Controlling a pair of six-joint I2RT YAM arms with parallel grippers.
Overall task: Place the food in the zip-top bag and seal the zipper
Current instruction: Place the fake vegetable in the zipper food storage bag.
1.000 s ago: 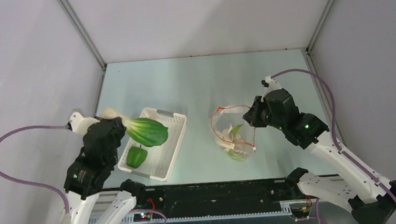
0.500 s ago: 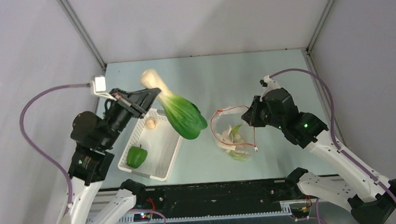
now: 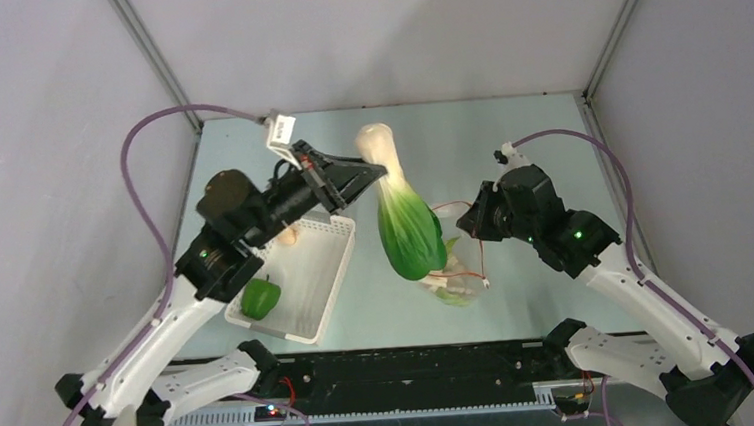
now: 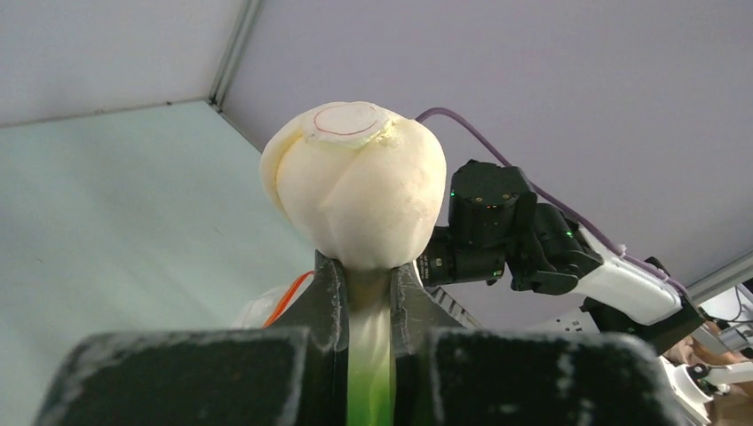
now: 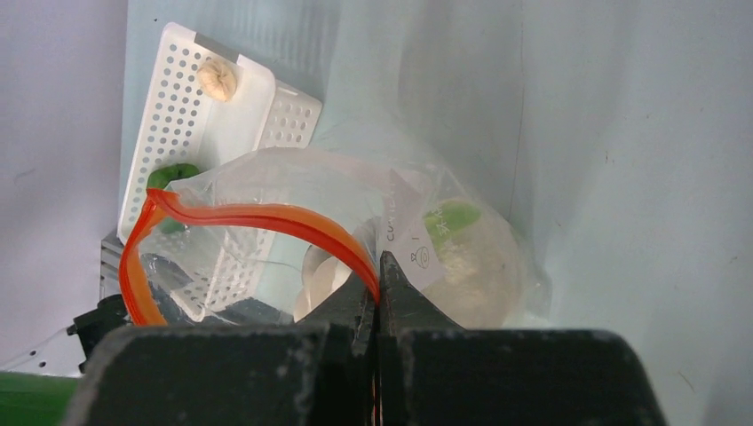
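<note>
A bok choy hangs leaves down, white stalk end up, its green tips over the left side of the zip-top bag. My left gripper is shut on the stalk just below the bulb, with both fingers pressed against it. The clear bag holds white food pieces and a green leaf. My right gripper is shut on the red-orange zipper, holding the mouth open in a loop. In the top view the right gripper is at the bag's right rim.
A white perforated basket sits left of the bag and holds a green pepper and a pale mushroom. The same basket shows behind the bag in the right wrist view. Grey walls enclose the table.
My left arm has lifted the bok choy out of the basket and swung it right, over the bag. The right gripper has stayed on the zipper.
</note>
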